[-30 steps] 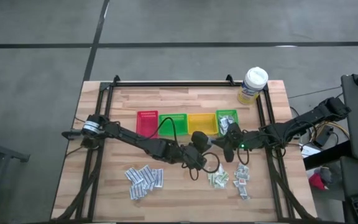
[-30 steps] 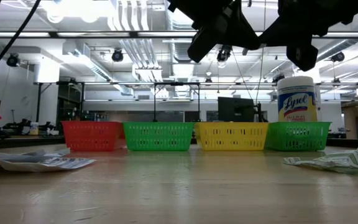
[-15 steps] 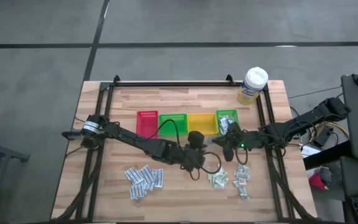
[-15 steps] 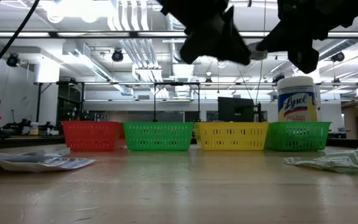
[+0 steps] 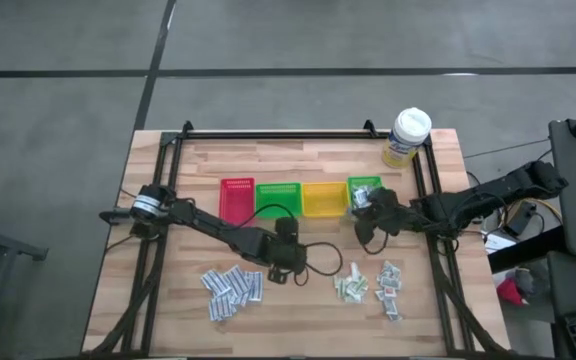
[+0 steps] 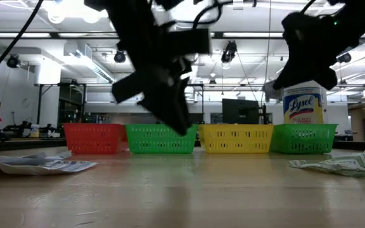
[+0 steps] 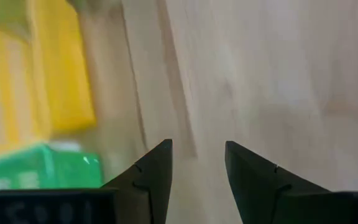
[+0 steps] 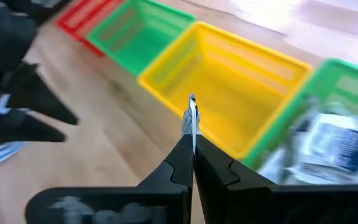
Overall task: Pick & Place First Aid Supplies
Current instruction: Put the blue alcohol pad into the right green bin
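Pale wood carried four bins in a row toward the table's point(image 5: 178, 190) far edge: red point(image 5: 236, 193), green point(image 5: 278, 195), yellow point(image 5: 323, 196), and a second green bin point(image 5: 364, 189) already holding a few sachets. The right gripper point(image 8: 192, 134) hung over the yellow and second green bins, its jaws pressed together on a thin sachet point(image 8: 192, 112) held edge-up, probably so it would drop cleanly into a bin. The left gripper point(image 7: 197, 165) stood apart and empty above bare wood just in front of the first green bin, likely freed for another pick. Loose sachets lay near the front edge: a white-blue heap point(image 5: 232, 288) toward the left, a smaller cluster point(image 5: 373, 286) toward the right. Between the heaps and the bins the wood was bare, giving both arms room. A tub point(image 5: 406, 136) stood by the far right corner, clear of the work.
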Available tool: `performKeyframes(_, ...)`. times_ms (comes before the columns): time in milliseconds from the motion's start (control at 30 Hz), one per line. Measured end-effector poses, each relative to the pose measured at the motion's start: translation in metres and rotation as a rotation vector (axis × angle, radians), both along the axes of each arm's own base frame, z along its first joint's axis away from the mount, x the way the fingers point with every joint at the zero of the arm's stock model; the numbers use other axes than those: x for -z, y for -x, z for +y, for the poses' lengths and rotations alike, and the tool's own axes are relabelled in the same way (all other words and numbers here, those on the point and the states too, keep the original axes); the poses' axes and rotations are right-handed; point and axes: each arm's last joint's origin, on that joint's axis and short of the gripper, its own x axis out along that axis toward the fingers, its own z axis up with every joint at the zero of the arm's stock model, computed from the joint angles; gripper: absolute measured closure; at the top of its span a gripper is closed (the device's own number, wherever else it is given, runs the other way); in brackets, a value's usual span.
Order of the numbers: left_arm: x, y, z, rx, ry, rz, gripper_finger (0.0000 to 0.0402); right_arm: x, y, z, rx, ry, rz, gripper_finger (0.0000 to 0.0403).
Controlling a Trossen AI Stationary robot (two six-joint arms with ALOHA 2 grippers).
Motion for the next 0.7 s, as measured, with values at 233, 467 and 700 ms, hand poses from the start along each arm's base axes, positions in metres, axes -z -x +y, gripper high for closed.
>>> performKeyframes(233, 0.018, 0.016, 0.001, -0.063, 0.038, 0.044, 0.025, 0.004, 0.01, -0.019, 0.089, -0.021, 0.103, 0.0395)
performKeyframes(467, -0.002, 0.02, -0.003, -0.047, 0.06, -0.028, 0.0252, 0.011, 0.018, -0.034, 0.148, -0.124, 0.214, 0.0394)
performKeyframes(700, -0.034, 0.03, -0.006, -0.004, 0.082, -0.141, 0.0252, 0.012, 0.019, -0.045, 0.154, -0.198, 0.233, 0.0394)
